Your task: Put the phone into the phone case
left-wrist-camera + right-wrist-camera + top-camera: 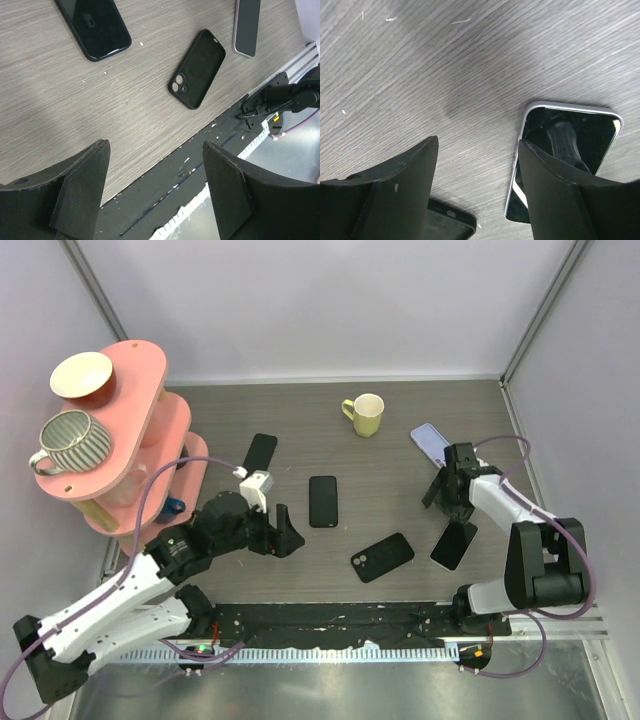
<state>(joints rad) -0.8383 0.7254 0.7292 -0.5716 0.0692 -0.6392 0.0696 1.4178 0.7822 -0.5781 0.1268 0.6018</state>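
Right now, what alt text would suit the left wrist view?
The left gripper hangs open and empty above a wood-grain table. Beyond it lie a black phone case, open side up, a dark phone upper left and a pale-edged phone upper right.

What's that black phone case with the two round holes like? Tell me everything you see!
The phone case is matte black and looks soft and rubbery, with rounded corners. At one end there is a camera cut-out with two round rings. It lies flat, open side up, turned slantwise on the wood-grain table, near the table's front edge. Only the table touches it.
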